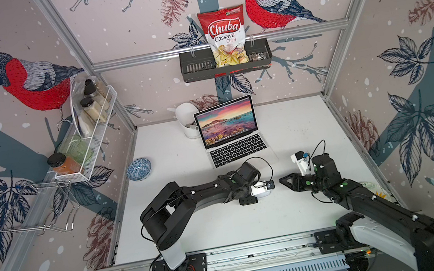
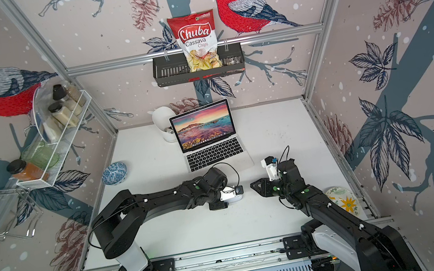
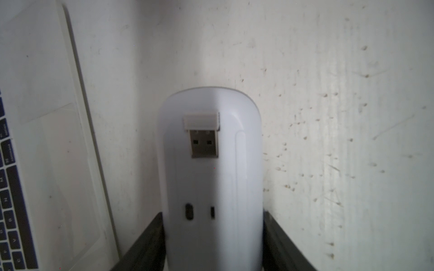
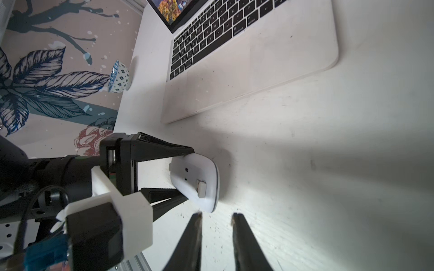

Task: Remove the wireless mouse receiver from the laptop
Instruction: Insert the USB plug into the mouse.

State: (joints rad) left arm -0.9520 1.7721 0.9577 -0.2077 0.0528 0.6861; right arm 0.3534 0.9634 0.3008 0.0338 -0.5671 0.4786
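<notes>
"Chuba Cassava Chips" on the red-and-white snack bag [image 1: 223, 33] in the black wall basket [image 1: 193, 70].

A white table [image 1: 299, 134] carried a blue patterned bowl [image 1: 139, 169] near its left edge. A white tub [image 1: 187, 119] with something dark inside stood at the back, and a floral plate [image 2: 343, 202] lay at the near right corner, partly hidden.

On the back wall a black slotted basket [image 1: 198, 69] held an upright red and white bag of Chuba cassava chips [image 1: 224, 33]. On the left wall a white wire shelf [image 1: 73, 175] held pale spice jars [image 1: 93, 107], a green glass [image 1: 76, 149] and a black-lidded orange jar [image 1: 61, 165]. Below it hung a chrome wire rack [image 1: 43, 210].

Wallpaper [image 1: 274, 4] of red-breasted birds, pine cones and leaves covered the walls.
</notes>
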